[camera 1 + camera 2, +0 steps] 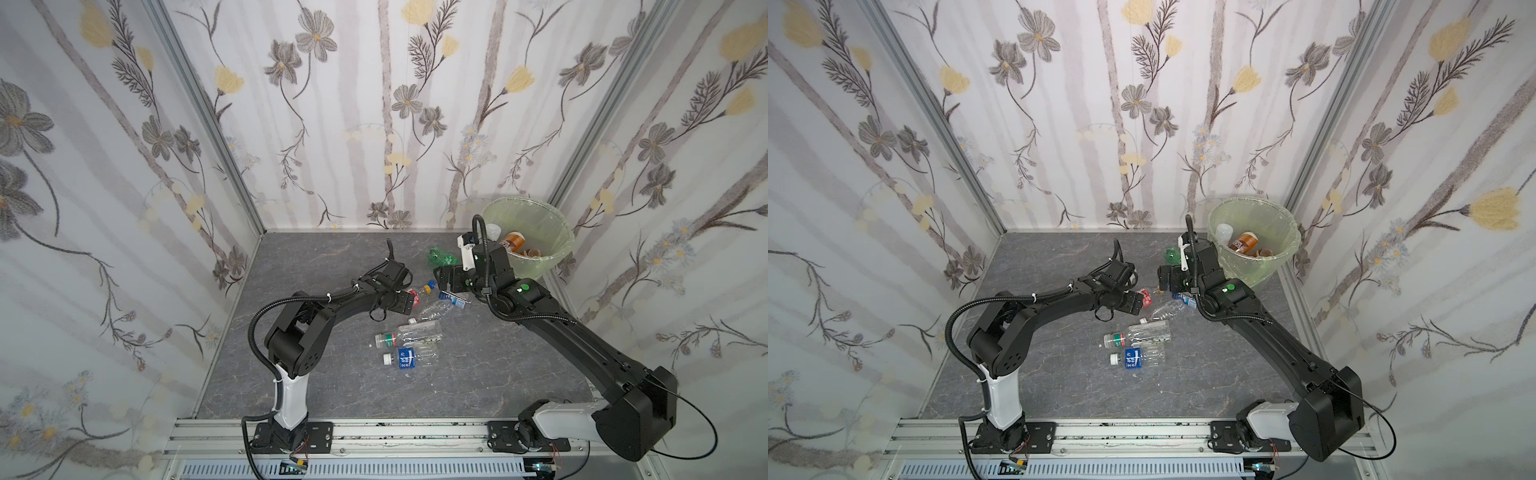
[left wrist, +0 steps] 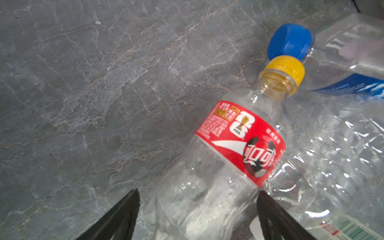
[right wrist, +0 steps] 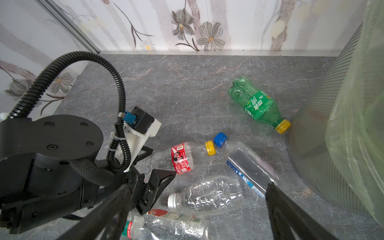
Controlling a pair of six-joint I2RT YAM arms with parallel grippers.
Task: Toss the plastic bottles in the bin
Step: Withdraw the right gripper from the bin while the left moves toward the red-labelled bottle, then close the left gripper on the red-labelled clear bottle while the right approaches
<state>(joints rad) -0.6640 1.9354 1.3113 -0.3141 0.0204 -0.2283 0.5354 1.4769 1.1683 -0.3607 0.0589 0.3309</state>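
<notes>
Observer: left pincer (image 2: 198,193) low over the bench (image 1: 332,257), jaws spread either side of the red-label bottle (image 2: 228,155), not clamped on it. That bottle lies on its side.
Checker: Right pincer?
Observer: right pincer (image 3: 198,187) released, empty, hanging above the blue-capped bottle (image 3: 247,164) and a crumpled clear bottle (image 3: 207,193).
Checker: Remaining bottles? Bin?
Observer: green bottle (image 3: 255,104) lies just beside the bin (image 1: 540,266). A green-and-red-label bottle (image 1: 390,339) and a blue-label bottle (image 1: 406,358) lie nearer the arm bases. Bin stands in the far right corner, with an orange-brown bottle (image 1: 513,241) inside.
</notes>
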